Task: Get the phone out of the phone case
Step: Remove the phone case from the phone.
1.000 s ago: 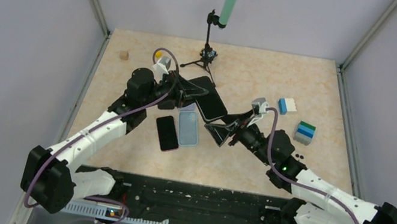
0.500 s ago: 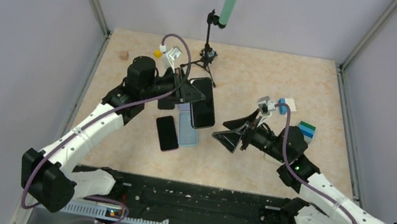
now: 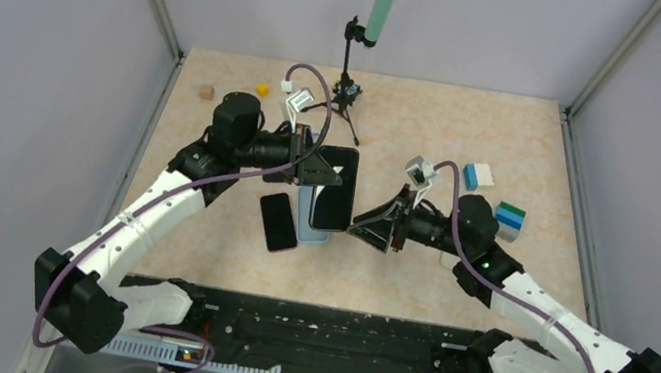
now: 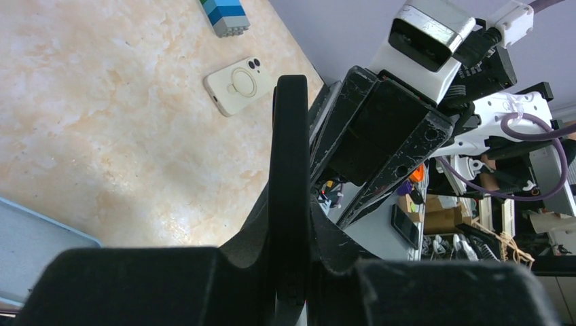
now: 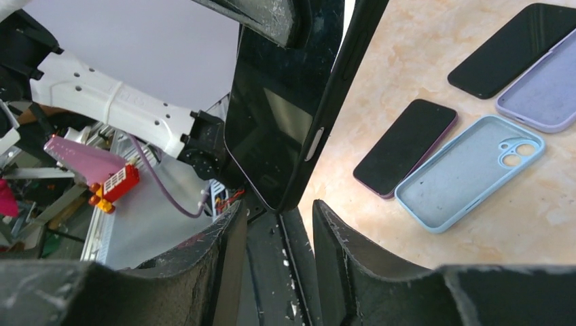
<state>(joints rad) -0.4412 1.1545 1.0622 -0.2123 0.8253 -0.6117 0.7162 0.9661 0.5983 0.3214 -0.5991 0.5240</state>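
Your phone (image 3: 334, 187), wrapped in a black case (image 5: 336, 95), hangs in the air at the centre of the overhead view. It stands upright above the tabletop (image 3: 418, 125). Your left claw (image 3: 321, 171) is clamped on it from the left. In the left wrist view you see it edge-on, pinched between the two dark pads at the bottom of the frame.

Your right claw (image 5: 278, 231) sits just off the phone's lower right corner in the overhead view. Its own camera shows the fingers (image 5: 217, 258) apart. The phone's bottom corner sits just above the gap between them, with space on either side, so nothing is gripped there.

Under the raised phone lies an empty light blue case (image 3: 311, 232), flat on the tabletop. A second phone (image 3: 278, 221), dark and face up, lies just to its left. The right wrist view also shows a lilac case (image 5: 543, 92) at its right edge.

Farther out you have a small tripod (image 3: 346, 98) at the top centre and coloured blocks (image 3: 508, 218) to the right.
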